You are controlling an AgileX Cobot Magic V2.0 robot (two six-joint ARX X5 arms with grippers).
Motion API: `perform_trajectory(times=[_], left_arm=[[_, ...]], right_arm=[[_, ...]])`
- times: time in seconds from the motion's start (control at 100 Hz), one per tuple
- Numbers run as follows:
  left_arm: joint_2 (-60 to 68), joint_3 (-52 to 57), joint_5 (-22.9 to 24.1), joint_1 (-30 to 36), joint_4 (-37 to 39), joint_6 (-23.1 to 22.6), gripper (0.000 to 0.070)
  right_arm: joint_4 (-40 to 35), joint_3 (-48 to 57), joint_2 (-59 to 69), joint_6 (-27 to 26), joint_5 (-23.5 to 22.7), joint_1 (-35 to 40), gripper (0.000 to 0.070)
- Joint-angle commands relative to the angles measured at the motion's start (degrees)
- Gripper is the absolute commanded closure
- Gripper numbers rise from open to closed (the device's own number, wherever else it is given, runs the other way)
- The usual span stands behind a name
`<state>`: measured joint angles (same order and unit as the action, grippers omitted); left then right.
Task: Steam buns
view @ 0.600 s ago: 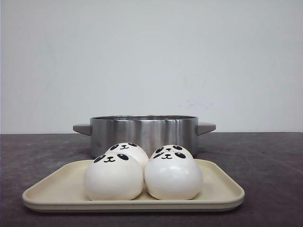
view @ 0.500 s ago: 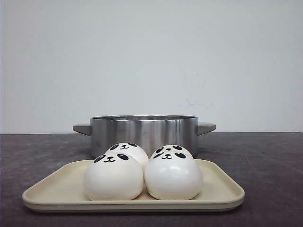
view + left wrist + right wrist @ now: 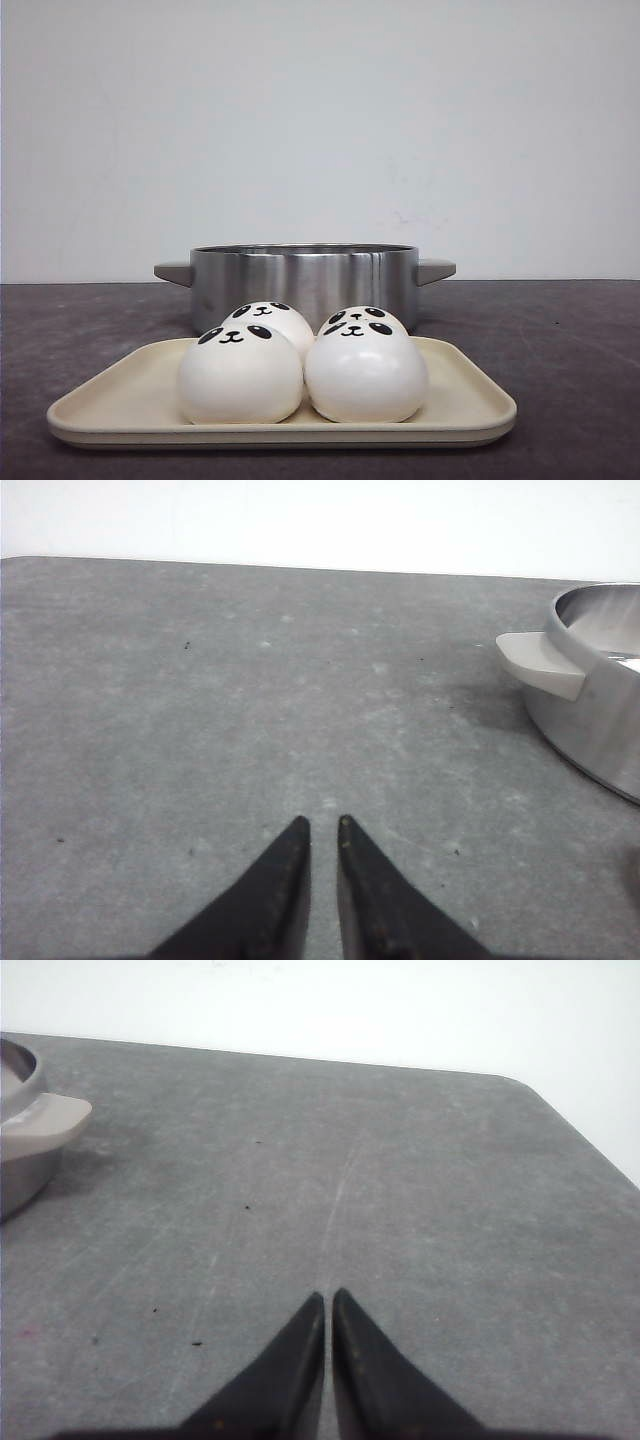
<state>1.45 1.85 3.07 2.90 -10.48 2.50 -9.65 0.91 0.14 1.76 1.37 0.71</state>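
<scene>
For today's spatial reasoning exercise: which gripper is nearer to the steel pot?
Neither clearly. The left gripper sits off the pot's left handle, the right gripper off its right handle, at similar distances; both are shut over bare table.

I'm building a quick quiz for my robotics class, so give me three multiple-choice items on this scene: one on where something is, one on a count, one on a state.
1. Where does the steel pot stand?
A. behind the tray
B. on the tray
C. in front of the tray

2. How many buns lie on the tray?
A. two
B. four
C. six

3. How is the left tool?
A. clamped on a bun
B. wide open
C. shut, holding nothing

Answers:
1 A, the pot rises beyond the tray's far edge.
2 B, two panda faces in front, two behind.
3 C, its tips nearly meet over bare table; the right tool looks the same.
</scene>
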Motion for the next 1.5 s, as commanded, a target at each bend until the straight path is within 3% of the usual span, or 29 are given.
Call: perform_trajectory(times=[0.0, 0.85, 1.0, 1.11, 1.19, 1.31, 1.49], left_arm=[[0.0, -1.0, -0.1, 0.0, -0.3, -0.3, 0.07], [0.0, -1.0, -0.1, 0.0, -0.3, -0.3, 0.07], [0.0, -1.0, 0.0, 0.0, 0.0, -0.1, 0.07], [0.0, -0.9, -3.8, 0.0, -0.2, 8.7, 0.07], [0.0, -0.8, -5.9, 0.0, -0.2, 14.0, 0.07], [0.0, -0.3, -8.7, 0.0, -0.2, 21.2, 0.07], [0.0, 1.0, -8.7, 0.0, -0.2, 26.0, 0.07]], right_arm=[[0.6, -0.2, 0.1, 0.6, 0.1, 0.0, 0.0693], [0.7, -0.2, 0.1, -0.3, -0.1, 0.0, 0.0693], [3.6, -0.2, 0.1, -17.3, -4.8, 0.0, 0.0694], [3.9, -0.2, 0.1, -27.6, -5.7, 0.0, 0.0694], [4.9, -0.2, 0.1, -29.1, -7.1, 0.0, 0.0694], [8.0, -0.2, 0.1, -30.4, -14.1, 0.0, 0.0694], [16.2, 0.5, 0.1, -34.5, -17.1, 0.0, 0.0694]])
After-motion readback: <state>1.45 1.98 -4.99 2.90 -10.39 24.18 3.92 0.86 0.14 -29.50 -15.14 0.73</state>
